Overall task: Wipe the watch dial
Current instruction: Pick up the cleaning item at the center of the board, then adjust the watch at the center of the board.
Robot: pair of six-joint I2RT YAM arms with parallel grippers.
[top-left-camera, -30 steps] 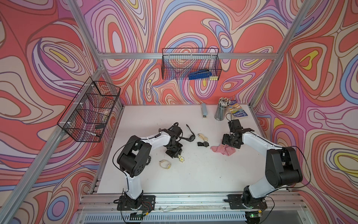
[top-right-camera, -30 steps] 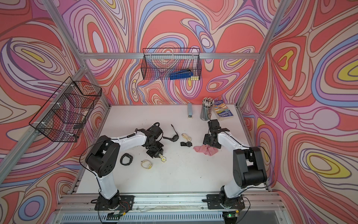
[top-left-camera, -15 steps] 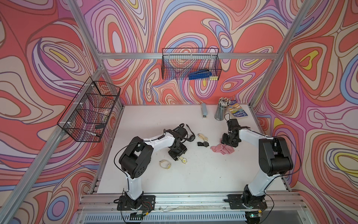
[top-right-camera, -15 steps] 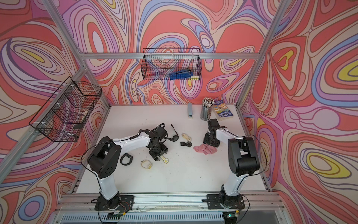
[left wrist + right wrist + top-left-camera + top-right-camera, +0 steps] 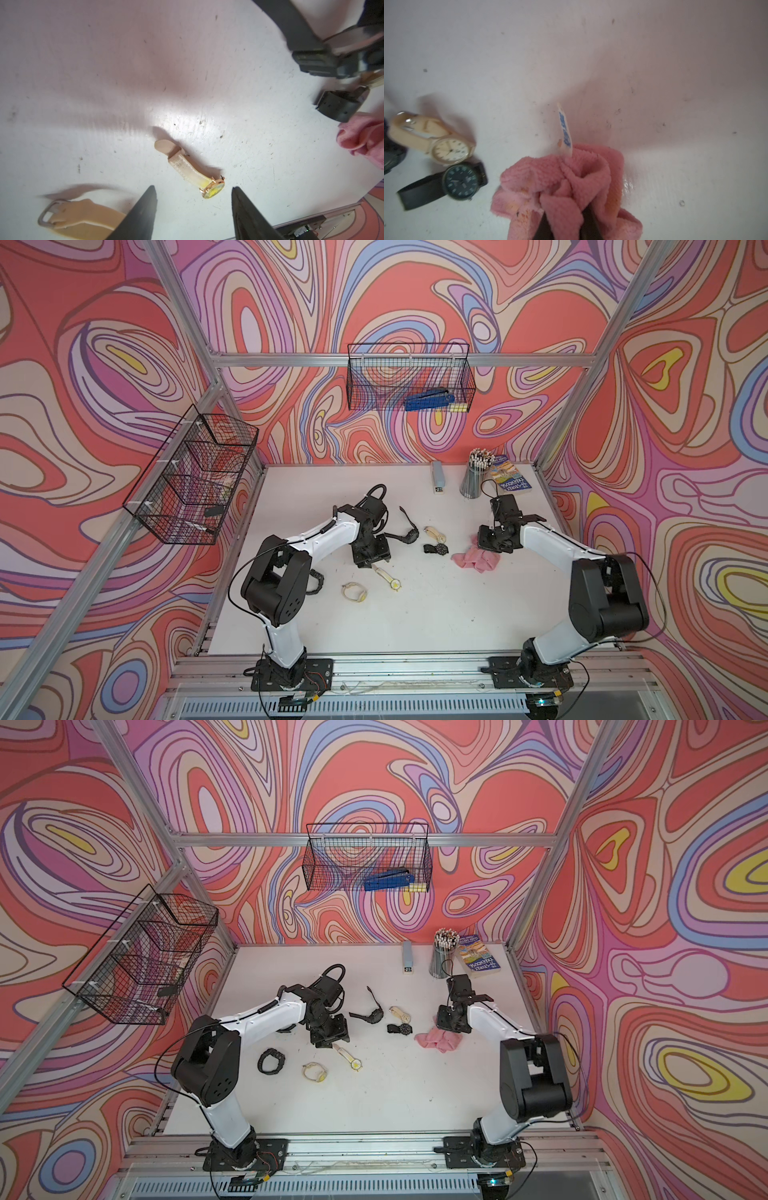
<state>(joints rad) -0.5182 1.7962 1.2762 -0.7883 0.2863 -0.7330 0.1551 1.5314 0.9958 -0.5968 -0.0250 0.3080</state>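
A watch with a yellow dial (image 5: 213,190) and a cream strap lies flat on the white table (image 5: 415,635); it also shows in both top views (image 5: 393,583). My left gripper (image 5: 193,188) hovers just over it, open, with the dial between and slightly beyond the two fingertips, nothing held. My right gripper (image 5: 566,216) is shut on a bunched pink cloth (image 5: 562,176), which rests on the table at the right (image 5: 478,560). In a top view the right gripper (image 5: 492,541) sits at the cloth's far edge.
Other watches lie around: a cream one with a white dial (image 5: 450,150), a black one with a dark dial (image 5: 459,182), a beige strap watch (image 5: 354,592), a black bracelet watch (image 5: 272,1060). A pencil cup (image 5: 473,481), book (image 5: 509,479) and stapler (image 5: 437,481) stand at the back.
My right gripper has closed on the pink cloth. My left gripper has opened over the yellow-dial watch, which now lies free on the table.
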